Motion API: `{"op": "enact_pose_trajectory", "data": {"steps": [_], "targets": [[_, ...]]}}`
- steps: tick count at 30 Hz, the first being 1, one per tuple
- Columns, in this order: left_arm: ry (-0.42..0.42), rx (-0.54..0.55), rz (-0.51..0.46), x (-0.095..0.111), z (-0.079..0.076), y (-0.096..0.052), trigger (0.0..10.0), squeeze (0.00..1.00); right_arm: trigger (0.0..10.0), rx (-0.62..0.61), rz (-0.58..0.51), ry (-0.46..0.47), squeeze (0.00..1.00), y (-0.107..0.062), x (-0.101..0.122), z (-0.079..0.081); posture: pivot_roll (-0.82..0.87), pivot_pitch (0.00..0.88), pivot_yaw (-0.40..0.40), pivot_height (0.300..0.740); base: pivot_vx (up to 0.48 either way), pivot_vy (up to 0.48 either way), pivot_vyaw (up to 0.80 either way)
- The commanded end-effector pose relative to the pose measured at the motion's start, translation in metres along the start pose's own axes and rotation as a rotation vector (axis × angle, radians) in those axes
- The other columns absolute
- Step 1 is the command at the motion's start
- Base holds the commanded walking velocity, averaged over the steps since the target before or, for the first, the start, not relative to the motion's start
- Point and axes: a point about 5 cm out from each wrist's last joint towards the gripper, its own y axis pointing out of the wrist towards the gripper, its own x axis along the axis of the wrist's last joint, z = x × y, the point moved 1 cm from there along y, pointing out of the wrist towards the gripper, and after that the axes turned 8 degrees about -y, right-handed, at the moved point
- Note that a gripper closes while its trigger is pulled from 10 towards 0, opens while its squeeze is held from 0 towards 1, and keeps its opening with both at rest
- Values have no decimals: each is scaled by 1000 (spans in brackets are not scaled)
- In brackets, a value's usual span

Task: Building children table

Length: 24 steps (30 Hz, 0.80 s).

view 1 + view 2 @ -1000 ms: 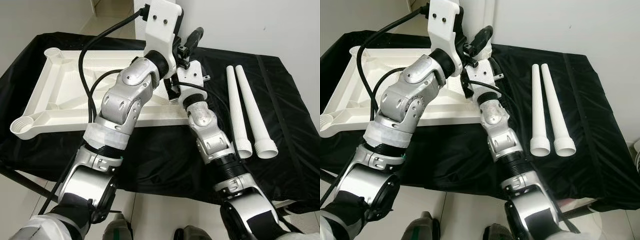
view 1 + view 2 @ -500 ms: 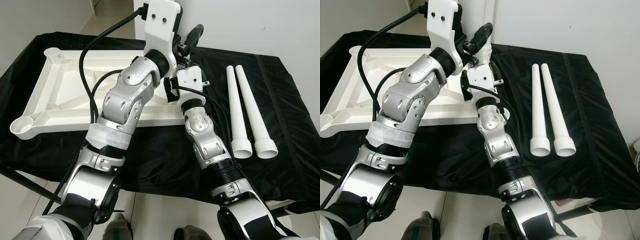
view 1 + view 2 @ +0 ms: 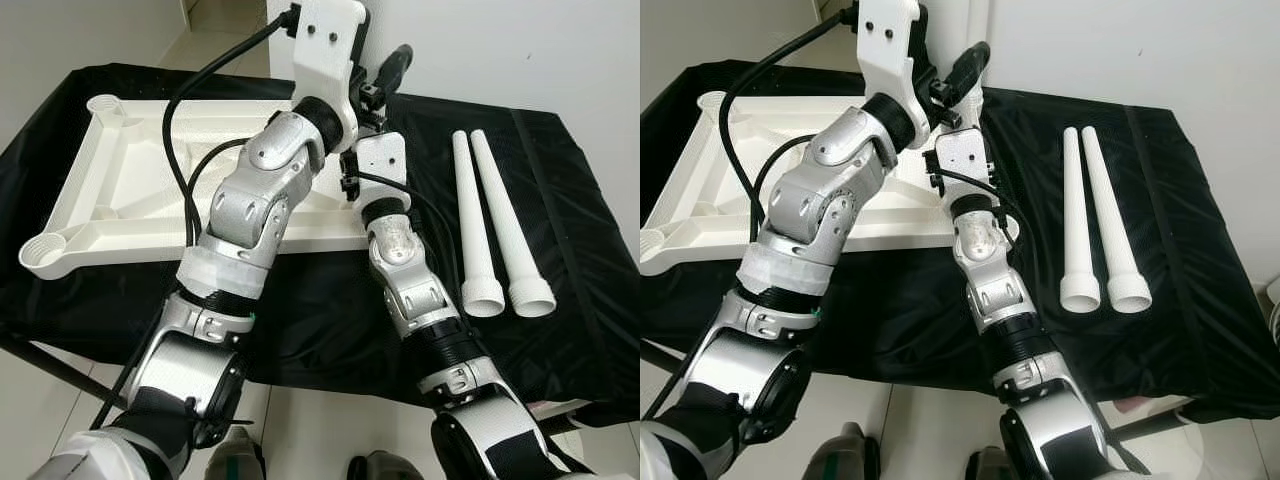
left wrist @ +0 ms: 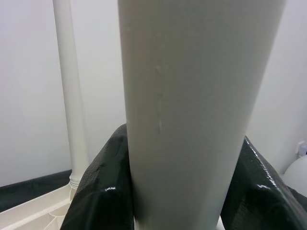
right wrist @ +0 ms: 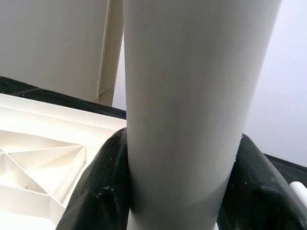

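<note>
Both hands grip one upright white plastic table leg (image 4: 192,110): the left hand (image 4: 177,191) and right hand (image 5: 177,191) each clamp it between black fingers. The leg stands over the near right corner of the inverted white plastic tabletop (image 3: 130,200) (long axis vertical). Two spare white tapered legs (image 3: 490,230) lie at right on the black-draped surface (image 3: 580,250).

Plain white walls (image 3: 520,50) behind a table draped in black cloth (image 3: 590,250), pale glossy tiled floor (image 3: 930,430) below, a doorway (image 3: 225,20) at the far corner.
</note>
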Motion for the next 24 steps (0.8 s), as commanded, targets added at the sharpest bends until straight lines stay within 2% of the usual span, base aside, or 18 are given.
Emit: {"op": "enact_pose_trajectory", "data": {"steps": [1,4,5,6,9,10,19,20,24], "targets": [[24,51,-39,8,2,2,10000,0,0,-16,18,-9,0,0,-4,-1,61,30,-10,740,0,0,0],[24,38,-42,8,0,1,10000,0,0,-24,25,-8,0,1,-4,-2,62,29,-10,740,0,0,0],[27,29,-42,8,-2,1,10000,0,8745,-30,30,-10,0,2,-5,-3,63,28,-11,740,0,0,0],[32,14,-45,8,-5,1,10000,0,10000,-38,34,-9,0,2,-6,-3,63,26,-12,740,0,0,0],[-3,17,-49,7,-5,1,10000,0,10000,-41,32,-9,0,3,-5,-4,61,23,-12,740,0,0,0],[-36,1,-58,8,-6,0,10000,1000,10000,-44,37,-3,0,4,-5,-4,61,21,-12,740,0,0,0],[-58,-37,-70,10,-11,-2,10000,1000,10000,-60,50,7,0,5,-7,-7,60,12,-14,740,0,0,0],[-59,-44,-81,12,-11,-2,10000,0,10000,-62,50,8,0,6,-6,-8,59,10,-14,740,0,0,0],[-110,-59,-126,19,-10,-5,10000,0,10000,-74,53,13,0,7,-6,-10,56,0,-11,740,0,0,0]]}}
